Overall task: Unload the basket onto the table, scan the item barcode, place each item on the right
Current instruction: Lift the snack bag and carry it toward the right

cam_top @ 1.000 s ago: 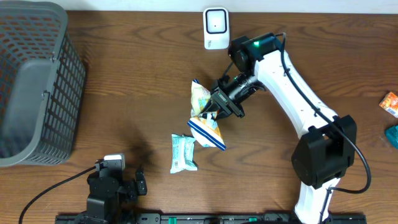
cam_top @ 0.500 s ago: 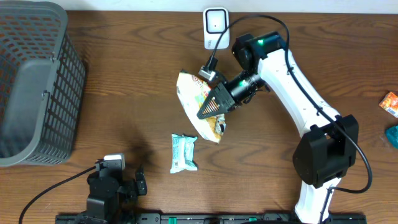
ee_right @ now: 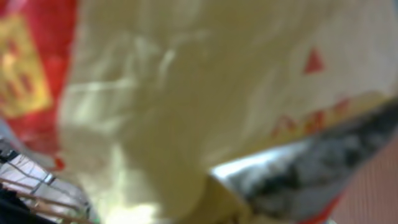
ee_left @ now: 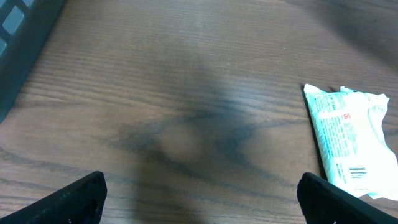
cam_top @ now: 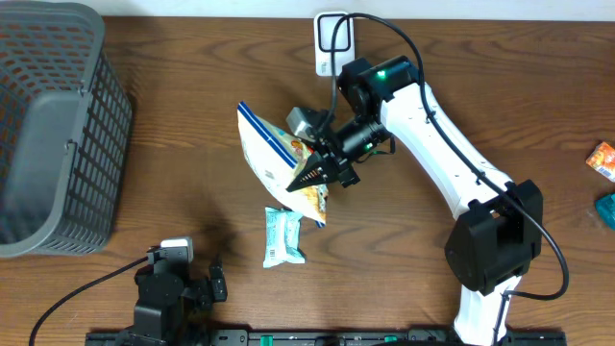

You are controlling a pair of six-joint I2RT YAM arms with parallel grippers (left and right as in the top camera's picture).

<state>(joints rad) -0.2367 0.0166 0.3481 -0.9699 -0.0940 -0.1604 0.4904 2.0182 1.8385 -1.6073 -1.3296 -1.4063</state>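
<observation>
- Basket: grey mesh, far left of the table, brown wood grain.
- Left gripper: released, jaws spread wide, low over the wood.
- Small packet: white-green, lying flat, barcode up; print unreadable.
- Snack bag: yellow, blue-striped edge, raised off the table, clenched in the right gripper, near the white scanner.
- Orange pack, teal pack: right edge.

The desk is finished in grained brown wood; the snack bag is made of glossy film, the basket of matt grey plastic mesh.
</observation>
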